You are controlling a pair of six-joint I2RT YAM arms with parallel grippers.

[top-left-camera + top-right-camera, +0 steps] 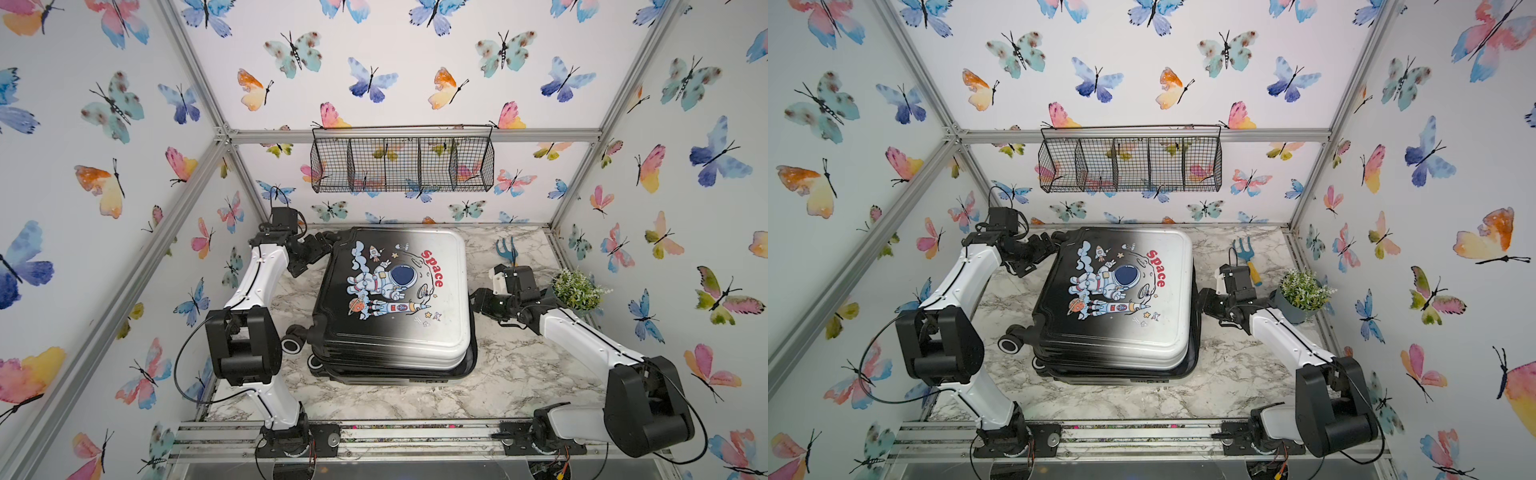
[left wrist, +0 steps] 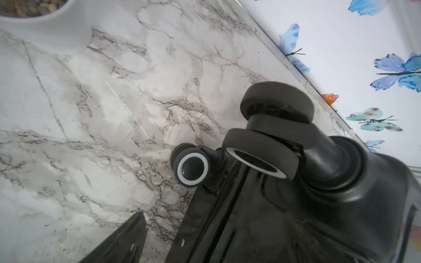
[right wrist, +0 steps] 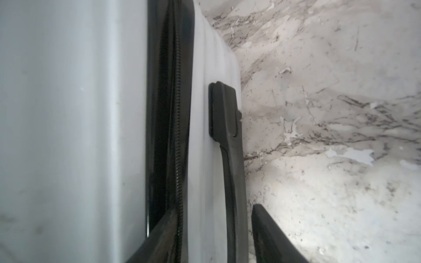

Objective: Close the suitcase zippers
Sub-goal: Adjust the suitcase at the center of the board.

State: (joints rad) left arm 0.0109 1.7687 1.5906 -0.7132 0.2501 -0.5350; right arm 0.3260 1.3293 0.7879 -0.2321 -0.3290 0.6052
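Suitcase [image 1: 395, 299] lies flat mid marble table [image 1: 519, 365]: glossy hard shell, rounded corners, print up. Both wrist views show the zippers [image 3: 178, 113]: black coil teeth with a dark gap alongside. Right gripper [image 3: 214, 210] is at the suitcase's white end, fingers apart, straddling one matte handle [image 3: 224, 113]. Left gripper [image 1: 326, 245] is at the black end, jaws wide. Left wrist view shows two twin casters [image 2: 192, 165].

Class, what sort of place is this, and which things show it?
Probably a staged robot test booth: an aluminium frame holds butterfly-papered walls, and the left arm and right arm are bolted to a rail by a marble-look tabletop bearing the suitcase.
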